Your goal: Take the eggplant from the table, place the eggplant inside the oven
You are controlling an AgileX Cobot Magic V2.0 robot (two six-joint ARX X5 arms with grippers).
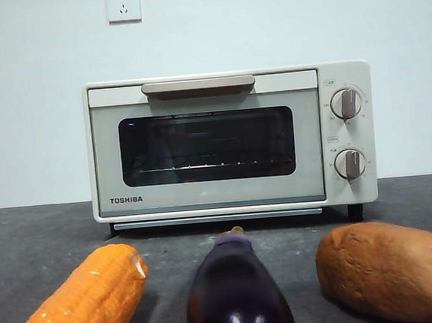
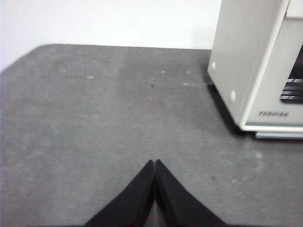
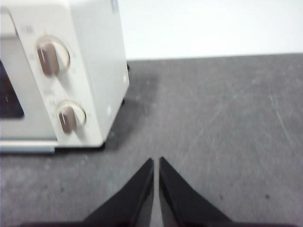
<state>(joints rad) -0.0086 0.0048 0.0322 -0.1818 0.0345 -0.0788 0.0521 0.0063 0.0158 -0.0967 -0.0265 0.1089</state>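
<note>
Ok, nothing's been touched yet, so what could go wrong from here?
1. The oven door is shut, so the eggplant cannot go in until the handle is pulled down.
2. The eggplant lies close in front of the door; swinging it open may hit it.
3. The corn and brown lump flank the eggplant, so jaws might nudge them. Left gripper and right gripper both wait, shut.

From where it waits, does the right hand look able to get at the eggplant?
Probably yes: the eggplant lies uncovered between corn and potato, apart from both. The right hand hangs shut over bare table.
</note>
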